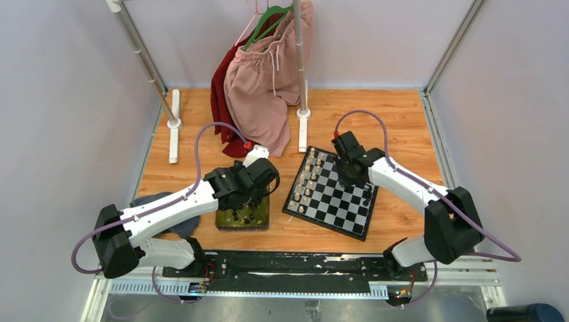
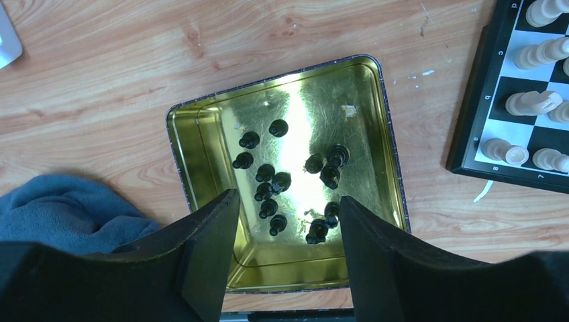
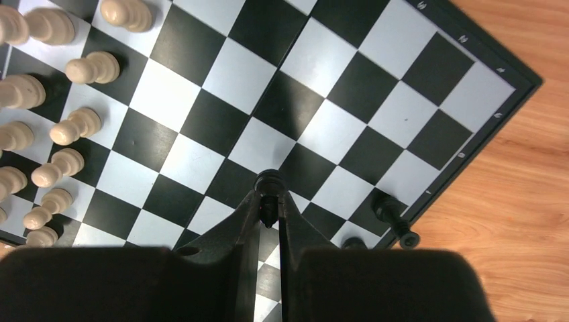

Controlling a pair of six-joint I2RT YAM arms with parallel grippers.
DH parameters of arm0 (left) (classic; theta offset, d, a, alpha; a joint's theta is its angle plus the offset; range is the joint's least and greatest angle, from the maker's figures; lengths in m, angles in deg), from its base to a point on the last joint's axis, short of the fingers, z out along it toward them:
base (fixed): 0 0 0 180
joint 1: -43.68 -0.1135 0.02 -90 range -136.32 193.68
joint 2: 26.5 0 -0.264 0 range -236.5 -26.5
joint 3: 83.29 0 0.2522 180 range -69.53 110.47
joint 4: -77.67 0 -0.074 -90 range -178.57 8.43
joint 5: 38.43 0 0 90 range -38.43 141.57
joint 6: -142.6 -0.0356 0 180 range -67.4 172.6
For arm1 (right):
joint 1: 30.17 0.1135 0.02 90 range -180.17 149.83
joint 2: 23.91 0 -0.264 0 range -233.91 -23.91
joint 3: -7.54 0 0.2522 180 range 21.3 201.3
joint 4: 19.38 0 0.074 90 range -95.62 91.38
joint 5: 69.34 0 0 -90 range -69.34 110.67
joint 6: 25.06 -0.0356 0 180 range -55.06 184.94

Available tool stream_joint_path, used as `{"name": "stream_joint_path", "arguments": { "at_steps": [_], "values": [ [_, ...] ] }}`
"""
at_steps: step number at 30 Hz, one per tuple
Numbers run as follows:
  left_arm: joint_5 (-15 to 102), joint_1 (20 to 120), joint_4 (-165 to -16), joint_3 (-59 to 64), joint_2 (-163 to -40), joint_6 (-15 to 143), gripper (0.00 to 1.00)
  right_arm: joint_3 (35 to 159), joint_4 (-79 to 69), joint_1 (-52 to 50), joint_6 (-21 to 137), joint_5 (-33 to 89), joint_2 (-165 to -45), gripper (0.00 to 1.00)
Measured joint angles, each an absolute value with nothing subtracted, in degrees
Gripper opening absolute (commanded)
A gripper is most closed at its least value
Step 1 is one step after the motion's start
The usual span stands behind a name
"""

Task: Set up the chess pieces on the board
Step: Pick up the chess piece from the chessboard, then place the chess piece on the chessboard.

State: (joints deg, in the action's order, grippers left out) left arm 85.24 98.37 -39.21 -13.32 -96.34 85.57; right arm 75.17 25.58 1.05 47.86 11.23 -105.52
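Board (image 1: 339, 204): skewed in front of the right arm. Cream pieces (image 3: 74, 124) fill one side; the opposite side is nearly bare, likely awaiting black.
Tray (image 2: 201, 134): holds the loose chess pieces (image 2: 266, 172), the supply.
Left gripper (image 2: 287, 201): jaws wide and empty over the tray, seemingly lining up a pick.
Right gripper (image 3: 269, 204): jaws narrow, pinching one black piece (image 3: 270, 180) over a mid-board square, probably carrying it to its rank.
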Motion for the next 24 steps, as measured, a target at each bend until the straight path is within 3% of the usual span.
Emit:
{"name": "stream_joint_path", "arguments": {
  "at_steps": [24],
  "values": [
    [84.59,98.18,-39.54,-14.09,-96.69,84.24,0.61,77.86,31.87,-16.08,50.85,12.85,-103.99,0.0]
  ]
}}
